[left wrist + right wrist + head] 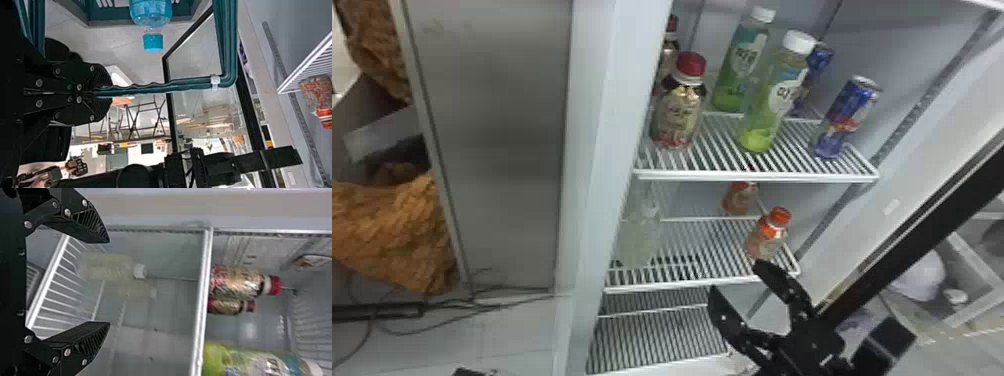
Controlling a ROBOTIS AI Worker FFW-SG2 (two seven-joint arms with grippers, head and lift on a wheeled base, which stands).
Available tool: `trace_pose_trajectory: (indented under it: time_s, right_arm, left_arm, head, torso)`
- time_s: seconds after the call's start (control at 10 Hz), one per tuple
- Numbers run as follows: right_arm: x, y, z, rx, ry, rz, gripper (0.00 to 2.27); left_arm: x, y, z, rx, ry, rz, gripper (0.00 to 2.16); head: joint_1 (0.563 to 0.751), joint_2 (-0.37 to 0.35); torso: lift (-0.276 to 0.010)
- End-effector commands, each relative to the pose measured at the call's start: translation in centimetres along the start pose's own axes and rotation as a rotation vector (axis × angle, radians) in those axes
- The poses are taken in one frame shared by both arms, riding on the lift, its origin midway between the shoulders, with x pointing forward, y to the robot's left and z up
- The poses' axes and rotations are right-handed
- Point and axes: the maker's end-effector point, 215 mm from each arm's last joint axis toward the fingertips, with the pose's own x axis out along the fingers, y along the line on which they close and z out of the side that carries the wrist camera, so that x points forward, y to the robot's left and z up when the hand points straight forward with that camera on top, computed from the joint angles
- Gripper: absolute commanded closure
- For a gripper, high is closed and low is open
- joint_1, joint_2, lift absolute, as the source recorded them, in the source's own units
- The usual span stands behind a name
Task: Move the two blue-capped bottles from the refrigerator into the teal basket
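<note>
**Left gripper [103, 93] is clenching the teal basket's [113, 15] handle [188, 83]; right gripper [737, 277] is gaping empty**

The smooth, pale-framed refrigerator [612, 125] is standing open, its ribbed wire shelves [757, 176] carrying bottles and cans. The slatted basket is showing its long handle, scalloped along one edge. The left fingers are pressing together on that handle; the right fingers, tapering and black, are spreading wide before the refrigerator, holding nothing. One blue-capped bottle [150, 15], clear, rounded and blue-tinted, is showing beside the basket's slats; whether inside, I cannot tell.
</note>
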Motion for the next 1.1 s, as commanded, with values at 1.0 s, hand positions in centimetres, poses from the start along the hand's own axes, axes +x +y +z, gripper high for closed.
trace_pose_trajectory:
  time_s: [1.0]
  right_arm:
    - [-1.7,-2.1,0.9,0.057,-0.152,-0.215,0.29]
  left_arm:
    - [0.0,0.0,0.3,0.001,-0.007,0.001,1.20]
  head:
    - [0.695,-0.350]
  torso:
    - [-0.145]
